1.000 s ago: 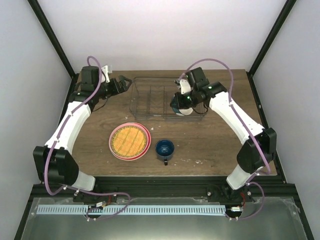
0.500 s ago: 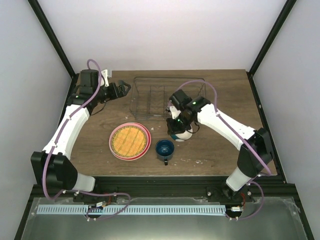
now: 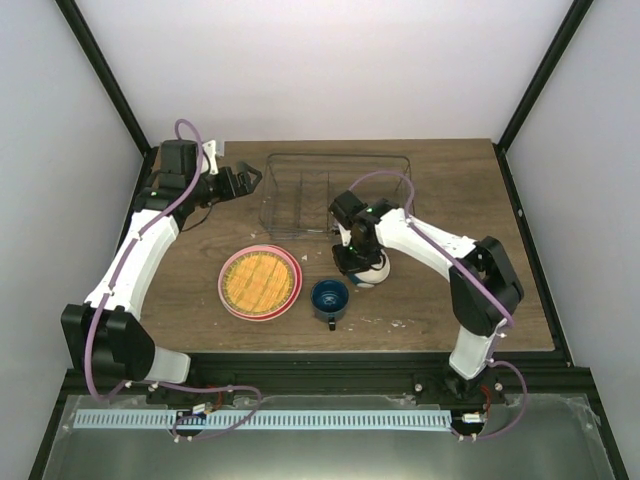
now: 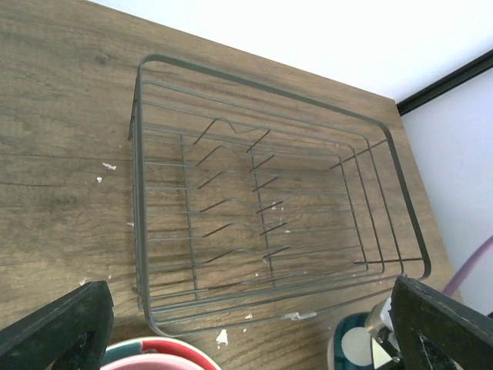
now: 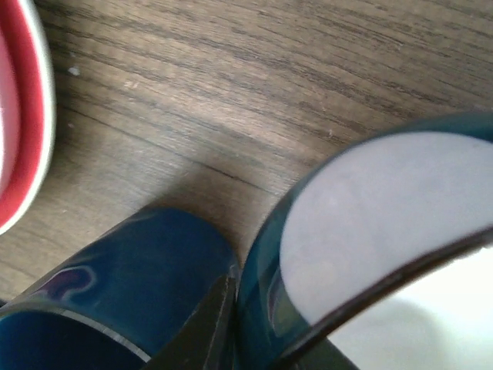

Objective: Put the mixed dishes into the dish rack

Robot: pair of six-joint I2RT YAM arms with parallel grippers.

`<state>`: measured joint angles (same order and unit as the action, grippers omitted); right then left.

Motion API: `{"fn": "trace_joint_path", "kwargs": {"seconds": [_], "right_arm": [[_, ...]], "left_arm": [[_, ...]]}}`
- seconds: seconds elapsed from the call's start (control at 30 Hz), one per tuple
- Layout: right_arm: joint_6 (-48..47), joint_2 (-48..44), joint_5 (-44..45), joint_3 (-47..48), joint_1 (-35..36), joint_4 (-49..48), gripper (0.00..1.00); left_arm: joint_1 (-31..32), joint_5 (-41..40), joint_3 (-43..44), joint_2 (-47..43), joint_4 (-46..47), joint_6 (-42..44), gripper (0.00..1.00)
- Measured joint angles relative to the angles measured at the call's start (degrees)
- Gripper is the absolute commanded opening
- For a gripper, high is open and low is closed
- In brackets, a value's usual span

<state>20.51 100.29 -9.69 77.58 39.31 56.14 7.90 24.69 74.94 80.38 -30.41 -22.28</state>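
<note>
Dish rack [image 3: 335, 195]: sits at the back of the table [image 3: 450, 300], near the middle.
Pink plate [image 3: 224, 288]: lies flat in front of the rack, over to the left.
Woven plate [image 3: 260, 281]: lies on top of the pink plate.
Bowl [image 3: 372, 270]: tipped over a bit, white inside and teal outside. It is in front of the rack, just beside the mug.
Mug [image 3: 329, 297]: stands on the table, right of the plates.
Right gripper [image 3: 356, 255]: pinches the bowl's rim.
Left gripper [image 3: 252, 180]: fingers spread wide, holding nothing, by the rack's left end.
</note>
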Motion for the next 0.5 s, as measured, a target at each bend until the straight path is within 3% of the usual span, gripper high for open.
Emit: {"fn": "trace_joint_path", "kwargs": {"seconds": [0.4, 0.5], "right_arm": [[-1.22, 4.04, 3.15, -0.50, 1.33, -2.64, 0.19], [-1.44, 4.04, 3.58, -0.50, 1.33, -2.84, 0.27]], "left_arm": [[0.00, -0.22, 0.00, 0.00, -1.49, 0.13, 1.00], [0.00, -0.22, 0.00, 0.00, -1.49, 0.13, 1.00]]}}
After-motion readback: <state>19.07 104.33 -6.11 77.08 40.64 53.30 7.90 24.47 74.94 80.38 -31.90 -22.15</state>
